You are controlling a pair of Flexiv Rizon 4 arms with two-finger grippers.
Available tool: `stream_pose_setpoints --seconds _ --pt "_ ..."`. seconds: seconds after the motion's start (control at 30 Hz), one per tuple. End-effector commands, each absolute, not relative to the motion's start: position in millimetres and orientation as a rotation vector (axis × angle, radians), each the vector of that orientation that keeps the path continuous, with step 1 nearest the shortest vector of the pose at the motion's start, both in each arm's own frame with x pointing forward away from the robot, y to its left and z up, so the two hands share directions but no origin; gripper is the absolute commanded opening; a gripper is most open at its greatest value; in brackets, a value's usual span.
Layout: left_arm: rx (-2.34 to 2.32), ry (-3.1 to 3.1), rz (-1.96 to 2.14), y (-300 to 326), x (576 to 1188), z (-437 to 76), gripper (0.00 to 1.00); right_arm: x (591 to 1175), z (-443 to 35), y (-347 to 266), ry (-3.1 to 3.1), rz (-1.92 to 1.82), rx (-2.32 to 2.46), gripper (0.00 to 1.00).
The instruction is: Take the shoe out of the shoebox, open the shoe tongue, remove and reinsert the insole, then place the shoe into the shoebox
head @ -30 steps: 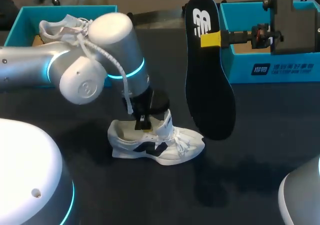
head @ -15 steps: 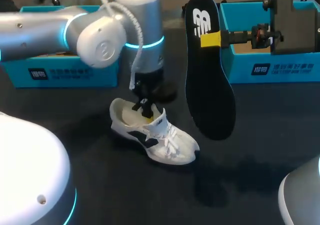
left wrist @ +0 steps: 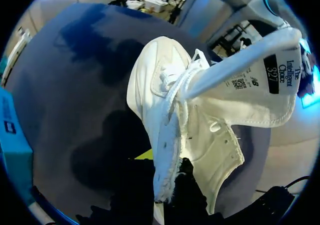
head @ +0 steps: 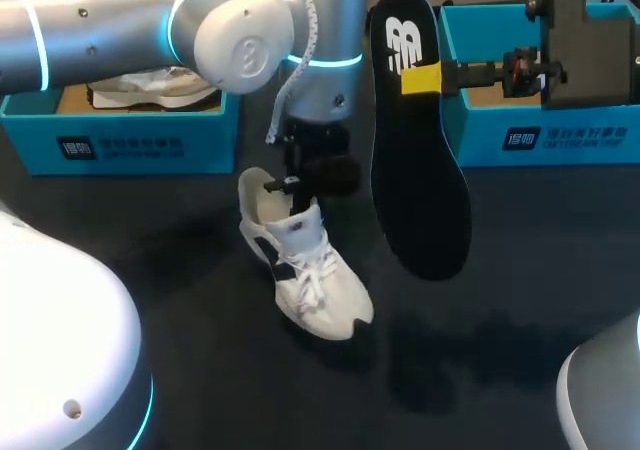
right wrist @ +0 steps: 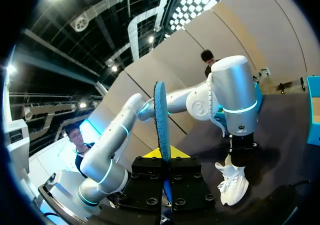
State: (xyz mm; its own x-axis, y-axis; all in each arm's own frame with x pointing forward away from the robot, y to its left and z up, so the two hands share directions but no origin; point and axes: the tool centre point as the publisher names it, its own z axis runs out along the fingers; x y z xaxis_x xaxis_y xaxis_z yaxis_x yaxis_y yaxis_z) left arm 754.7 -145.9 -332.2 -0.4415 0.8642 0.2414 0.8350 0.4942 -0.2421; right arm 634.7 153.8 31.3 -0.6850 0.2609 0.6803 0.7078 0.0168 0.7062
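Note:
A white shoe [head: 305, 260] with a dark side mark lies low over the dark table, toe toward the front. My left gripper [head: 290, 182] comes down from above and is shut on the rim of its opening beside the raised tongue [left wrist: 250, 80]. In the left wrist view the shoe [left wrist: 165, 105] hangs ahead of the left gripper [left wrist: 162, 182], its side wall pinched between the fingers. My right gripper [head: 420, 78] holds the black insole [head: 415, 170] upright in the air, right of the shoe. The right wrist view shows the insole [right wrist: 161, 120] edge-on in the right gripper [right wrist: 165, 157], with the shoe [right wrist: 232, 182] beyond.
A teal shoebox [head: 130, 140] at the back left holds a second white shoe [head: 150, 85]. Another teal shoebox [head: 540, 130] stands at the back right, behind my right gripper. My left arm [head: 150, 30] spans the back left of the table.
My left arm has lifted a little and twisted its gripper, turning the shoe so its toe points to the front instead of the right. The right arm and insole have stayed still.

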Motion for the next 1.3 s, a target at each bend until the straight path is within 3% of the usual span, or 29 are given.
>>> stream_pose_setpoints --seconds 0.03,1.3 --pt "-1.459 -2.382 0.136 -144.8 758.1 -331.9 0.0 636.1 30.2 157.1 -1.941 -1.71 -0.994 0.0" --pt "-1.93 -2.176 -0.076 -198.6 750.4 -361.0 0.0 636.1 30.2 157.1 -1.941 -1.71 -0.994 0.0"
